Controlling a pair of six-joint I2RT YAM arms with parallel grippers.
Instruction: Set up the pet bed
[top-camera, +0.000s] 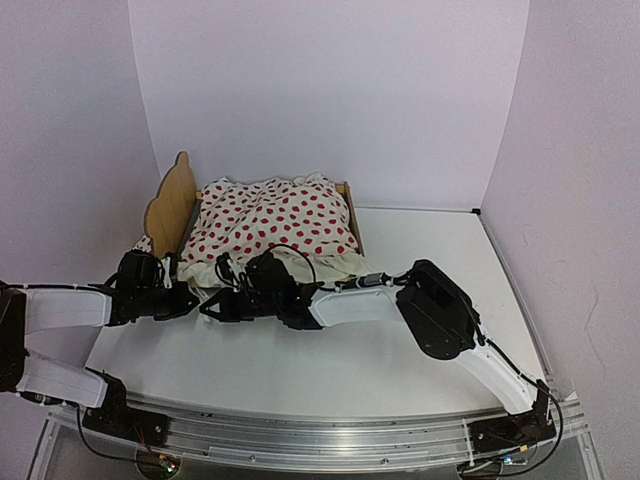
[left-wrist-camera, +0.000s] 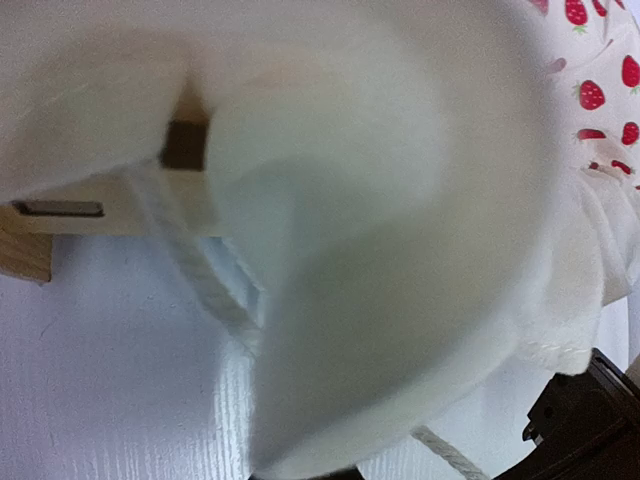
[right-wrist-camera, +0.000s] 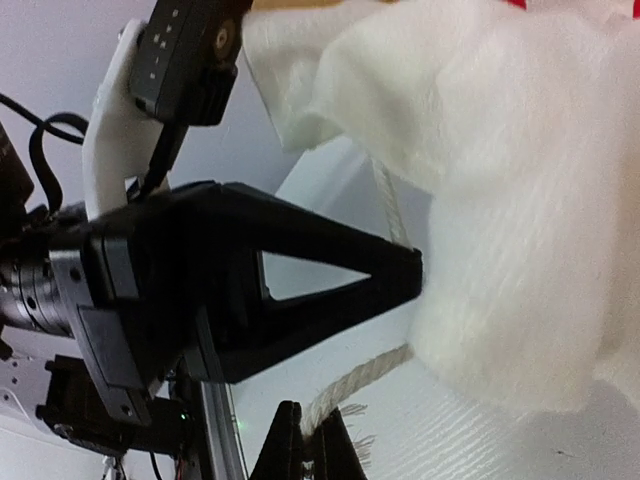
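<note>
Plywood pet bed (top-camera: 170, 205) sits back-left under the dotted blanket (top-camera: 270, 215), left gripper (right-wrist-camera: 410, 272) pinched shut on its white hem, seemingly to straighten it, while right gripper (right-wrist-camera: 305, 440) clamps the loose cord (right-wrist-camera: 360, 375), probably tidying it.

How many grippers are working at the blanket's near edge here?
2. The left gripper has its tip against the blanket at its white edge; the right gripper, just beside it, pinches a white cord.

Red-dotted blanket (top-camera: 275, 222) — white cord (left-wrist-camera: 205, 280) — table (top-camera: 330, 370)
</note>
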